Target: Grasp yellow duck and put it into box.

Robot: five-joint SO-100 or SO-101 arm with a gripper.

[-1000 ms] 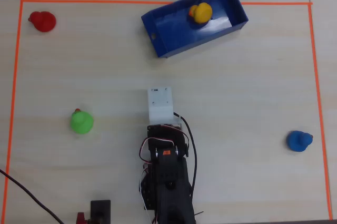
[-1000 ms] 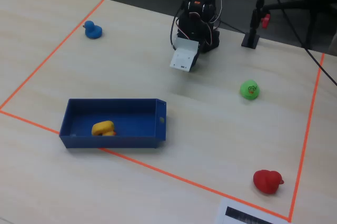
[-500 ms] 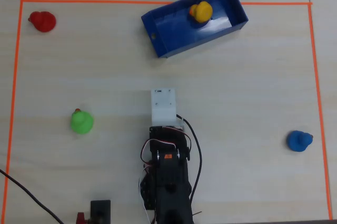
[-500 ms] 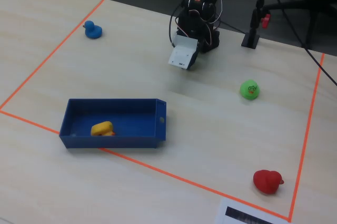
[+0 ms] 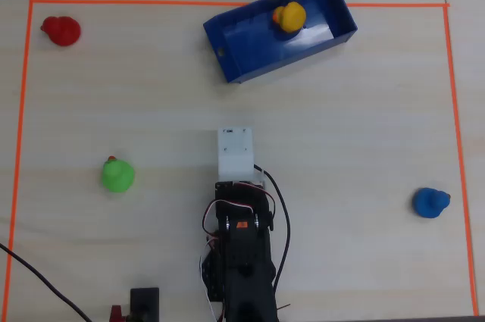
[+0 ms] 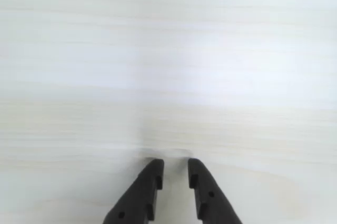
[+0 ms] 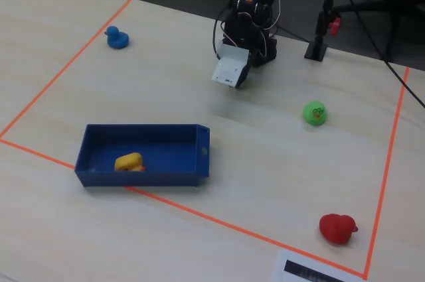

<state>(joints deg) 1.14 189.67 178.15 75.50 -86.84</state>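
Sitting inside the box [image 5: 250, 53], the yellow duck [image 5: 289, 16] is resting on the floor toward one end, close to a long wall; in the fixed view it is lying low [image 7: 129, 162] in the box [image 7: 166, 176] and seems tipped onto its side. By the look of things the task is already done. The duck is looking like a small hollow rubber toy, so I am judging it light, soft and a little springy, with a smooth rounded skin that could squirt out of a hard pinch. If it needed taking up again, the plump body across its widest part would be the place to hold, not the head or beak, and the nearby wall would be crowding one finger.

The gripper [image 6: 175, 165] is pointing down at bare pale surface [image 6: 168, 66] well away from the box, with its fingers [image 6: 150, 174] nearly together, only a narrow gap showing, and nothing between them.

Other toys are lying spread out inside the orange tape border [image 5: 23, 148]: a green duck [image 5: 117, 175] just to the left of the arm in the overhead view, a blue duck [image 5: 430, 203] far to the right, and a red duck [image 5: 61, 30] in the top left corner. All are sitting well apart from the box. Nothing is standing between the arm [image 5: 241, 261] and the box.
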